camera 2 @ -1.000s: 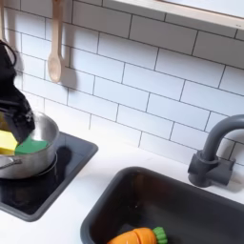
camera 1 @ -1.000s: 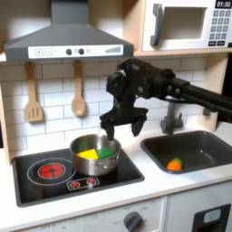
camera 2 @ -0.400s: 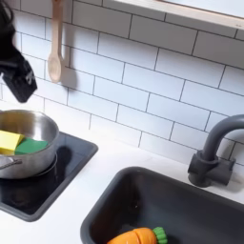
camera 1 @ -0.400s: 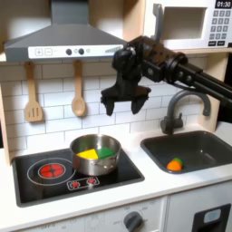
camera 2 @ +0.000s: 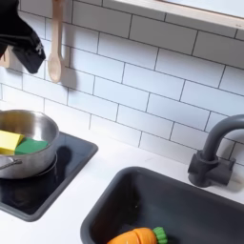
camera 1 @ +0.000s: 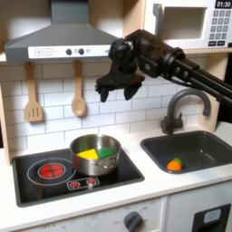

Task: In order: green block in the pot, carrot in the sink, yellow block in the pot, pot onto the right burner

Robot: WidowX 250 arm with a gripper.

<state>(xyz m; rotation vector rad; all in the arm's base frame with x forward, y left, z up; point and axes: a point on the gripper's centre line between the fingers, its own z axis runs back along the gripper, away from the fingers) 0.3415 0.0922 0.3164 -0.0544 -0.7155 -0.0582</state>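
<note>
Here, nearest, the carrot (camera 2: 135, 235) lies in the sink (camera 2: 205, 205). Farther back, the pot (camera 1: 95, 154) on the stove (camera 1: 54, 177) holds the yellow block (camera 1: 87, 154) and the green block (camera 1: 106, 152). The gripper (camera 1: 116, 91), risen clear of the pot over the last second, hangs released and empty; the pot is already on the right burner. Farthest, the microwave (camera 1: 188, 25) clock seems to read 01:30.

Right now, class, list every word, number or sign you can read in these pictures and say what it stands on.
"01:30" or close to it, blurred: on the display at the top of the microwave keypad, in the first exterior view.
Microwave keypad buttons: too small to read.
Markings at the front of the stovetop, and the knobs on the range hood: too blurred to read.
Second exterior view: no text.
</note>
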